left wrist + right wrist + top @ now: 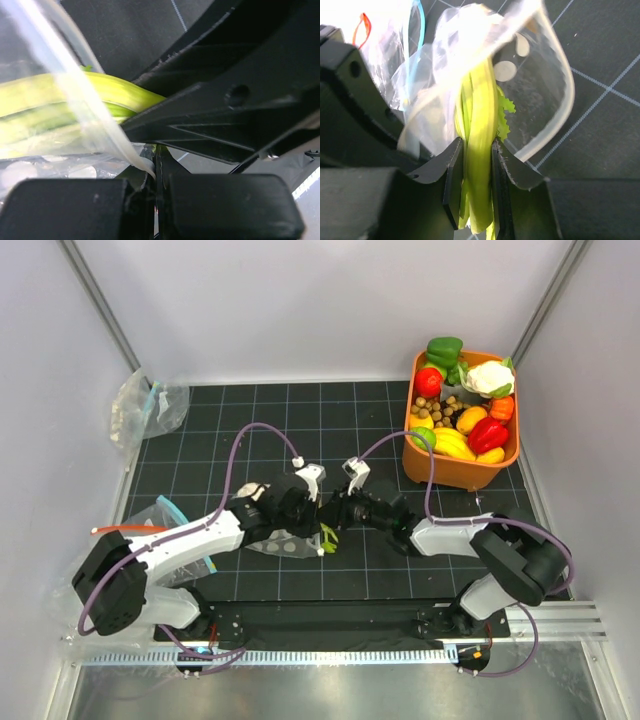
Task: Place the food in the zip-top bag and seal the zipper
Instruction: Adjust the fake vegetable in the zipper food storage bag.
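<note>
Pinching the celery stalk, the right gripper points it into the zip-top bag, whose rim the closed left gripper holds to keep it open.

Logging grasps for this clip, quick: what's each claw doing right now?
Left claw: closed, pinching the zip-top bag at its edge.
Right claw: closed on the celery stalk.
</note>
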`<state>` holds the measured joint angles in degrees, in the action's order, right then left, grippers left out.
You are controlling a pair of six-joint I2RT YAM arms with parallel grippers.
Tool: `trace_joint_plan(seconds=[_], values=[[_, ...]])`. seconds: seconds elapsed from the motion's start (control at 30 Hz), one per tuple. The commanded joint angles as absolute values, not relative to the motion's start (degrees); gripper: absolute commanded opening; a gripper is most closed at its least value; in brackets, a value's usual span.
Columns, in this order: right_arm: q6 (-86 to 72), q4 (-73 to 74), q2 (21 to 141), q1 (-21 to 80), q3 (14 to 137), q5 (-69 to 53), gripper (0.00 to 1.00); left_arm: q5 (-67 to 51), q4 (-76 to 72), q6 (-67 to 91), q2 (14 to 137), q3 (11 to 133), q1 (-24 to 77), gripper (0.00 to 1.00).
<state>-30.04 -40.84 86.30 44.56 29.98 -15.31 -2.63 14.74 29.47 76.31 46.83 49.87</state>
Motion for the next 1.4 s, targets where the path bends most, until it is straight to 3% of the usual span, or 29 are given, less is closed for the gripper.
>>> trace_joint_plan(seconds=[0.0,0.2,0.4,0.43,0.6,0.97,1.37], values=[[-35.94,-53.35,88.41,45.09,33.04,-14.94,0.01,-6.78,9.05,29.79,73.84,48.96,51.42,0.00],[-36.56,-53.96,90.18,45.53,33.66,-15.12,0.01,5.27,13.44,29.18,68.21,48.87,51.42,0.01],[-34.28,-53.18,88.16,45.62,32.70,-14.15,0.01,7.20,15.64,29.44,67.50,48.69,51.42,0.29],[-34.28,-53.17,87.98,45.62,32.70,-13.89,0.01,7.90,16.34,29.70,67.15,48.69,51.42,0.38],[-33.66,-52.38,87.63,45.62,32.69,-13.27,0.01,11.59,17.58,30.23,65.83,48.08,51.42,0.53],[-32.87,-52.03,88.42,45.62,32.87,-12.66,0.01,26.36,24.51,31.81,64.95,51.58,51.50,0.64],[-32.17,-52.21,87.80,45.62,32.43,-12.04,0.01,32.61,33.66,30.32,78.55,68.54,51.50,0.67]])
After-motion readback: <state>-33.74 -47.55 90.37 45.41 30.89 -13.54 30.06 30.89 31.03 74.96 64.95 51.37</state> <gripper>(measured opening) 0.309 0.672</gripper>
